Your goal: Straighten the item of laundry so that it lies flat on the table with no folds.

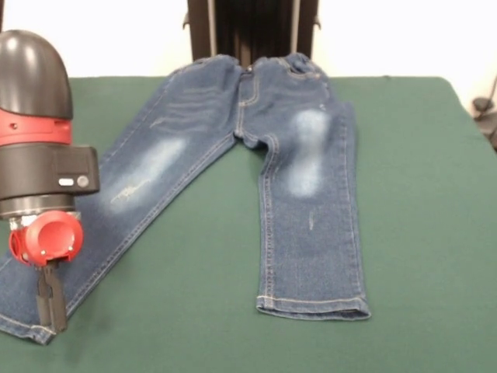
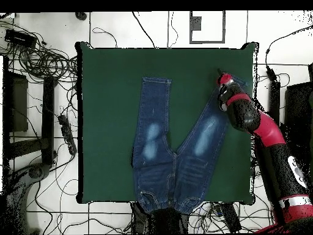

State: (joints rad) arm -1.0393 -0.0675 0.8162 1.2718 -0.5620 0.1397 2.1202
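Note:
A pair of dark blue jeans (image 1: pixel 303 155) (image 2: pixel 174 153) lies on the green table (image 1: pixel 419 194) (image 2: pixel 107 92), waistband at the far edge in the front view, legs spread apart. The right leg lies straight and flat, its hem toward the camera. The left leg runs diagonally to the front left corner. My gripper (image 1: pixel 51 322) (image 2: pixel 221 78) hangs over that leg's hem, its black fingers (image 1: pixel 57 299) drawn together with the tips down on the denim. In the overhead view the arm covers part of this hem.
The red and black arm head (image 1: pixel 39 140) fills the left of the front view. Cables and frames (image 2: pixel 43 61) lie on the floor around the table. The table's edges (image 2: pixel 252 122) are close to the gripper.

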